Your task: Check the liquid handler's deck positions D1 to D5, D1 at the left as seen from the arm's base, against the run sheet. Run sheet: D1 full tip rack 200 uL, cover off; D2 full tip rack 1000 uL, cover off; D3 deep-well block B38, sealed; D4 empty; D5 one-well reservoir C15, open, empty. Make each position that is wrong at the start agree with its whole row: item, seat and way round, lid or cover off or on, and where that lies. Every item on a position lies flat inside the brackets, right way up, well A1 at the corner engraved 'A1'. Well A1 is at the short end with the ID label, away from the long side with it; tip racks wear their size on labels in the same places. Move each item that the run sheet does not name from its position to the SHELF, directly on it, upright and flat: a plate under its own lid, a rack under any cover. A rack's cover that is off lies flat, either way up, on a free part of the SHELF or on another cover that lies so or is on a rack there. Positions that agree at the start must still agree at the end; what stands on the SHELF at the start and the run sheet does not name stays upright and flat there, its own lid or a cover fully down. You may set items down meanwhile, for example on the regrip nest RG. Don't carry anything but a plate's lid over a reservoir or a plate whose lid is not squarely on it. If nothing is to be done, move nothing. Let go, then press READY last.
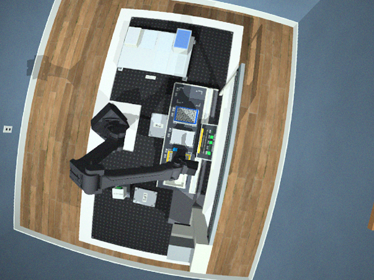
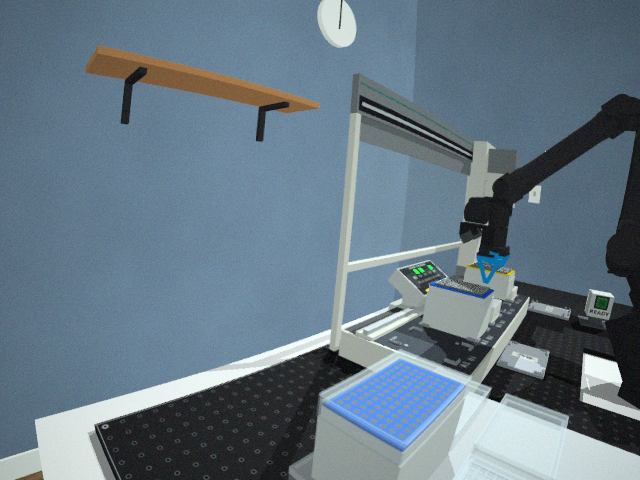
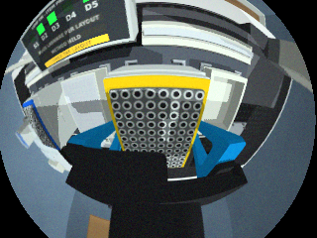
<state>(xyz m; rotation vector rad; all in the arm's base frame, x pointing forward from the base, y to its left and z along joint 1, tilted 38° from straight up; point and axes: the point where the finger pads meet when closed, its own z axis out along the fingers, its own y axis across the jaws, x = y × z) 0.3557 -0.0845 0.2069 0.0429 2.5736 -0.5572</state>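
Two readable labels: "READY" on the button box, "D5" on the status panel. Pincer clamped on yellow-topped tip rack.

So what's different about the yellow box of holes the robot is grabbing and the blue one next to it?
The yellow-rimmed tip rack is clamped in the tool, while the blue-rimmed tip rack on the deck stands free, untouched. Their rims differ too: yellow on one, blue on the other. In the exterior view the blue one is nearer the camera and the yellow one sits farther along the deck. Both are uncovered, with tops full of small round holes.
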